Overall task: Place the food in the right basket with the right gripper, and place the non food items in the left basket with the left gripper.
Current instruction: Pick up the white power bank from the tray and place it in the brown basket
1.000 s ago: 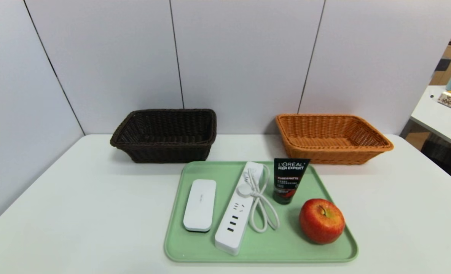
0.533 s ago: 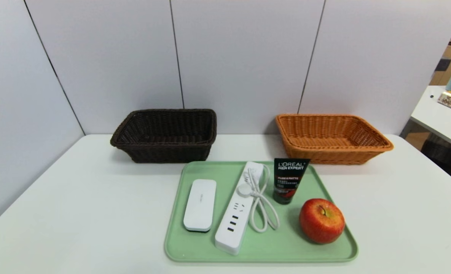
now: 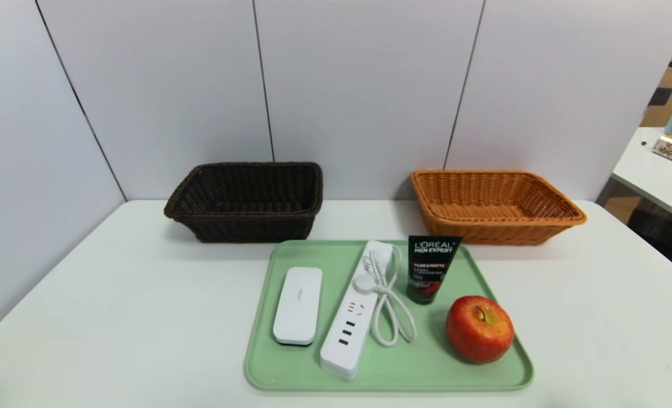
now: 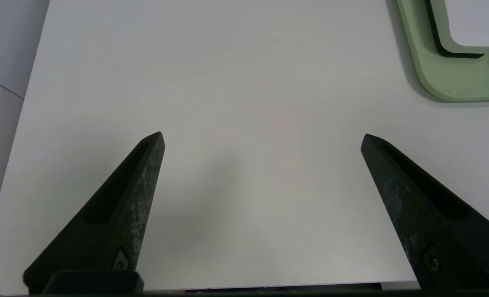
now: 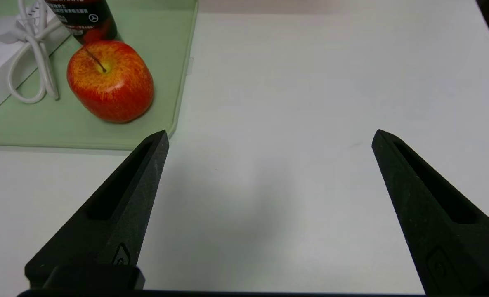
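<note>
The round red apple (image 3: 479,328) sits at the near right corner of the pale green plastic tray (image 3: 290,374), black tube (image 3: 430,268) just behind it. Both end effectors, left (image 4: 261,138) and right (image 5: 270,136), hover wide open over the white counter (image 3: 114,317), holding nothing.

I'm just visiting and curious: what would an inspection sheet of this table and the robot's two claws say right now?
Surface: white table, green tray on it.
Job's things: apple, face-wash tube, power strip and white case on the tray; dark basket and orange basket hold nothing.
Clutter: nothing seen.
Grippers: left gripper and right gripper open, over bare table.
Cables: power strip's cord coiled beside it.
Surroundings: grey wall panels, another table at right.
</note>
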Controlling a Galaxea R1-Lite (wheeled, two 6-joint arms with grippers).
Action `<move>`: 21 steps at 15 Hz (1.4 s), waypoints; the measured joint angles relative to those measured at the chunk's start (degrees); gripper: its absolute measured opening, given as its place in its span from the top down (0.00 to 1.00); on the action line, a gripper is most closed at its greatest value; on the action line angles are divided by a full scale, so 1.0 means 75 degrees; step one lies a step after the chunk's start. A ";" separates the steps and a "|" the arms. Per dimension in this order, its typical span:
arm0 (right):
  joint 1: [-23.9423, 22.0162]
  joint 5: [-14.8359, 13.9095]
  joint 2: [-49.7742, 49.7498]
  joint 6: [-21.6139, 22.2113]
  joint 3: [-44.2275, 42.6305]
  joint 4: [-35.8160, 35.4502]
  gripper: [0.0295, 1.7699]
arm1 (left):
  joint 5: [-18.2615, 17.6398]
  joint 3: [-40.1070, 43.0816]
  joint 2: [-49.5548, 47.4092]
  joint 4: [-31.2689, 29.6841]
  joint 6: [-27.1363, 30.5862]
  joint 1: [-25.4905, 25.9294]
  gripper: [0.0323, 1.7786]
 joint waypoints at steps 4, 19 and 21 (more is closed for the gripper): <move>0.0003 0.0353 0.1967 0.0000 -0.1230 0.0268 0.04 | -0.0015 -0.1265 0.1947 0.0169 -0.0063 -0.0002 0.05; 0.2918 0.0874 0.5830 0.0832 -0.4806 0.1864 0.04 | -0.1117 -0.4842 0.6490 0.0423 -0.1902 -0.3467 0.05; 0.2991 0.0840 0.5983 0.0832 -0.4795 0.1835 0.04 | -0.1113 -0.4896 0.6741 0.0416 -0.1999 -0.3764 0.05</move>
